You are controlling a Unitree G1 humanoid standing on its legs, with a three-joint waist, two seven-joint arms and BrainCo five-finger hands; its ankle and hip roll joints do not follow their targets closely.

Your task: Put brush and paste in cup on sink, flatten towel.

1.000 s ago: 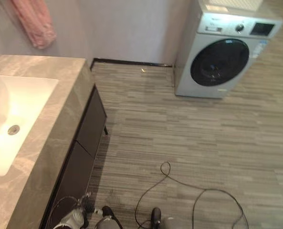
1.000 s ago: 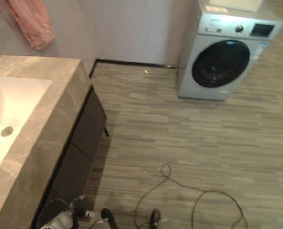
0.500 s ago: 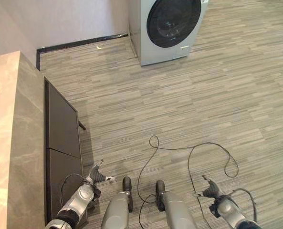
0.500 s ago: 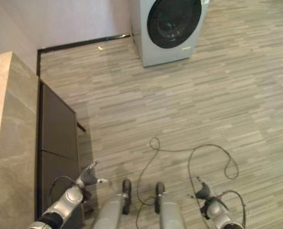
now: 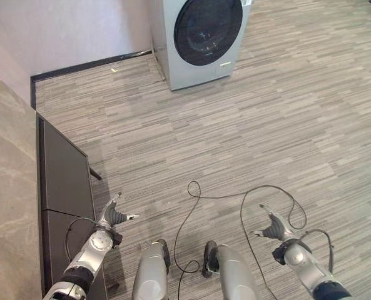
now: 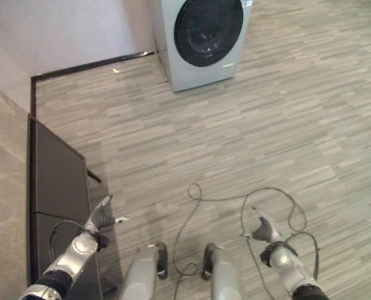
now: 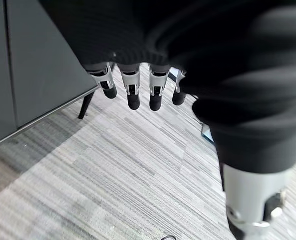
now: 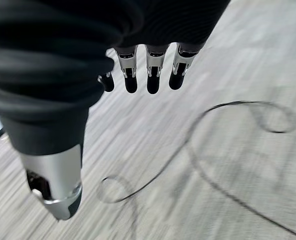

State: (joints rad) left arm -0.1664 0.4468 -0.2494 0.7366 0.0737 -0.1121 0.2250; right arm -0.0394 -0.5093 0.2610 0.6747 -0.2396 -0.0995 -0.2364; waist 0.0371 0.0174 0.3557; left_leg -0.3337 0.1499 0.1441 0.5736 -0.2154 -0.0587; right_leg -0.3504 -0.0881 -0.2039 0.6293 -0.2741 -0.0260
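**Both hands empty and low over the floor, beside the vanity**

The left hand (image 5: 113,217) hangs at the lower left of the left eye view, fingers straight and loosely spread, thumb out to the side, holding nothing. Its wrist view shows the dark-tipped fingers (image 7: 134,97) in a row above bare floor, with the dark cabinet front (image 7: 33,65) close beside them. The right hand (image 5: 271,229) sits at the lower right, also spread and relaxed, empty; in its wrist view the fingers (image 8: 152,80) point out over striped flooring.

The brush, paste, cup and towel cannot be placed from these pictures, so their direction and long axis cannot be told either.

The stone countertop (image 5: 7,187) runs down the left edge of the frame, its long edge going from the upper left toward the bottom, with the dark cabinet (image 5: 60,181) below it. The left hand is just beside the cabinet's lower front. A washing machine (image 5: 198,37) stands at the top centre against the wall (image 5: 66,28). Between it and the hands the grey plank floor (image 5: 235,137) lies wide, stretching to the right edge.
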